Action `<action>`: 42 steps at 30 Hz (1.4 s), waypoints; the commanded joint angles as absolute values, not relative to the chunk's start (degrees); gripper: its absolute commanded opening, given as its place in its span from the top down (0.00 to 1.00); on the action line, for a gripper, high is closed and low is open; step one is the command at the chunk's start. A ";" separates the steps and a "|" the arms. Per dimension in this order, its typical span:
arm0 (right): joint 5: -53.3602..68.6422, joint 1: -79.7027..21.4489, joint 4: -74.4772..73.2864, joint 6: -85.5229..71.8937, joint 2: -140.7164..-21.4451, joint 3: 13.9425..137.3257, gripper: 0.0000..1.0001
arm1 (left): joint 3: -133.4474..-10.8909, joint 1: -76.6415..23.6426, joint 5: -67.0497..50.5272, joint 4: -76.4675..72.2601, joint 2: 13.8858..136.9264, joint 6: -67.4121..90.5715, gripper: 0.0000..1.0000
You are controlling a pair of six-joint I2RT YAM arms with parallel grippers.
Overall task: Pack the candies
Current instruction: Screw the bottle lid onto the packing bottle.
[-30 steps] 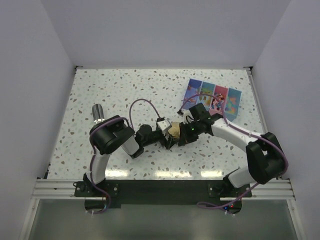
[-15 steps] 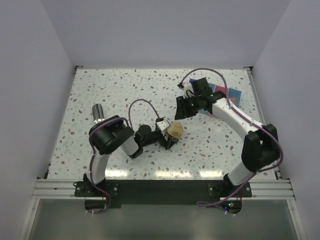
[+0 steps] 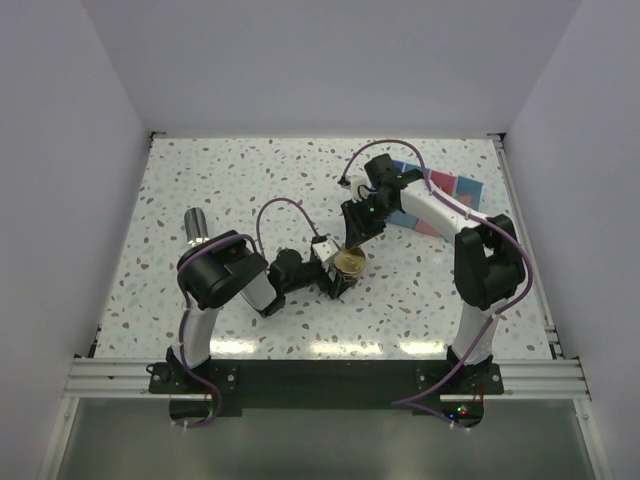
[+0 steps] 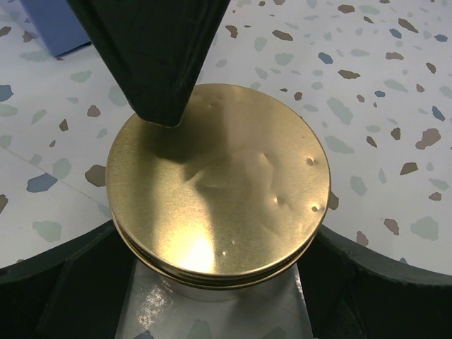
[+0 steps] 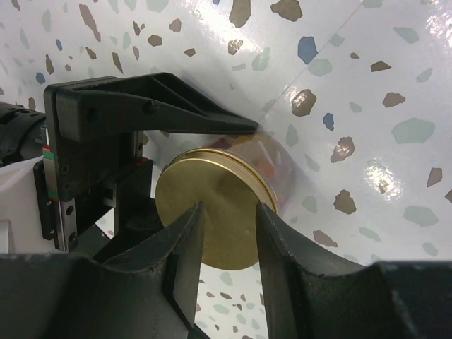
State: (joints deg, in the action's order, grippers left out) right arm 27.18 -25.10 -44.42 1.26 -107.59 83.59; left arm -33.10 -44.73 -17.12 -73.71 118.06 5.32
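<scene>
A small clear jar with a gold lid (image 3: pixel 350 262) stands on the table, and my left gripper (image 3: pixel 340 270) is shut on its body. The left wrist view shows the lid (image 4: pixel 219 191) between my left fingers (image 4: pixel 56 282). My right gripper (image 3: pixel 356 226) hovers just behind and above the lid. It is open with a narrow gap and touches nothing. In the right wrist view, the right gripper (image 5: pixel 229 212) frames the lid (image 5: pixel 212 212). Blurred reddish-orange candies (image 5: pixel 272 161) show through the jar's clear wall.
The blue and pink compartment box (image 3: pixel 450 188) lies at the back right, partly hidden by my right arm. Its blue corner shows in the left wrist view (image 4: pixel 53 25). The speckled table (image 3: pixel 240 190) is walled at the left, back and right.
My right gripper left the jar, swung up over the box, then came back down-left to just above the lid. My left gripper and the jar have not moved.
</scene>
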 commanded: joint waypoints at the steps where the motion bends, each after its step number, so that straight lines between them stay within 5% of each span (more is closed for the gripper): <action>1: 29.18 -25.22 -45.53 2.55 -107.49 85.08 0.62 | -32.61 -44.12 -17.31 -72.77 117.25 5.19 0.17; 33: 26.37 -25.22 -40.52 1.94 -108.98 82.44 0.67 | -33.13 -43.95 -17.05 -71.98 117.25 5.45 0.17; 42: 26.72 -25.57 -38.23 -1.13 -104.34 74.64 0.88 | -34.45 -43.86 -14.94 -69.00 117.16 5.62 0.17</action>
